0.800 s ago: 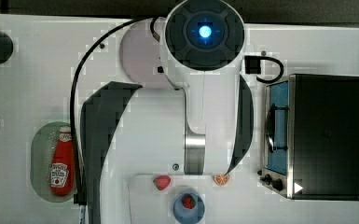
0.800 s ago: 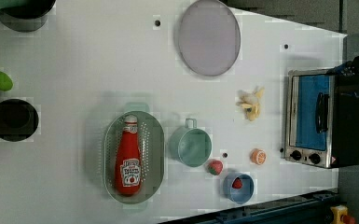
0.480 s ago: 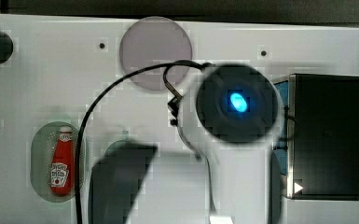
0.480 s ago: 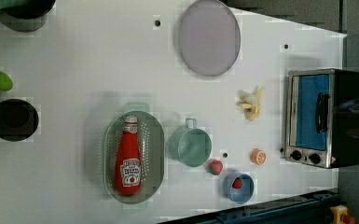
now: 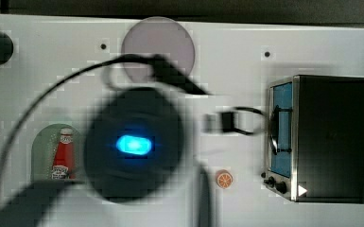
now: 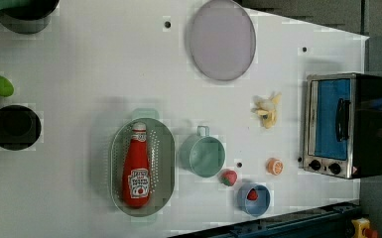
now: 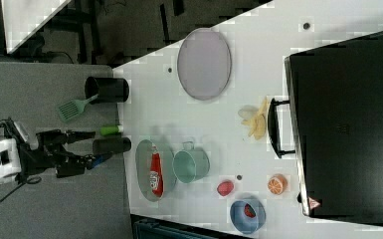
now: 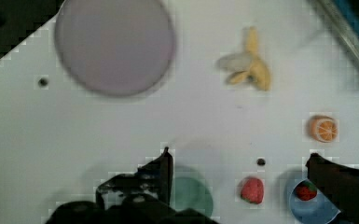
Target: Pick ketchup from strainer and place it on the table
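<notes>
Bench: your white flat bench [image 6: 79,59] carries everything.
Ketchup: red squeeze ketchup bottle [image 6: 136,168] lies inside pale mint oval strainer [image 6: 166,163].
End effector: end effector [image 8: 238,186] spread, empty.
Risk: you may clip the nearby green cup [image 6: 203,156].

We are seeing a smooth matt white counter [image 6: 79,59], a glossy red plastic ketchup [image 6: 136,171] in a perforated plastic strainer [image 6: 164,163], and a brushed-metal toaster oven [image 6: 345,124].
</notes>
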`<act>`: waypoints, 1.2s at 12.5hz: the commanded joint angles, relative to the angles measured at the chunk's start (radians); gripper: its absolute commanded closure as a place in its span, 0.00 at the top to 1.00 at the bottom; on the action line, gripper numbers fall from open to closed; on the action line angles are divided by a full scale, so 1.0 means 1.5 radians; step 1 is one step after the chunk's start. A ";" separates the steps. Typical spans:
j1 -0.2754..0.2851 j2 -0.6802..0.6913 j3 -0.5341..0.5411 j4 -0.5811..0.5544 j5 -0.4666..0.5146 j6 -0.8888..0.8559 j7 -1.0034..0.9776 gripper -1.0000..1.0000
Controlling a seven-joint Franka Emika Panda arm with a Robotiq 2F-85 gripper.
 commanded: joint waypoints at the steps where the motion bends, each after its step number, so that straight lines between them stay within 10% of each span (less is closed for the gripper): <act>1: 0.061 0.045 0.097 -0.012 0.011 0.038 -0.010 1.00; 8: 0.074 0.157 0.300 -0.037 0.005 0.150 -0.007 1.00; 15: 0.104 0.291 0.342 -0.159 -0.088 0.363 0.129 1.00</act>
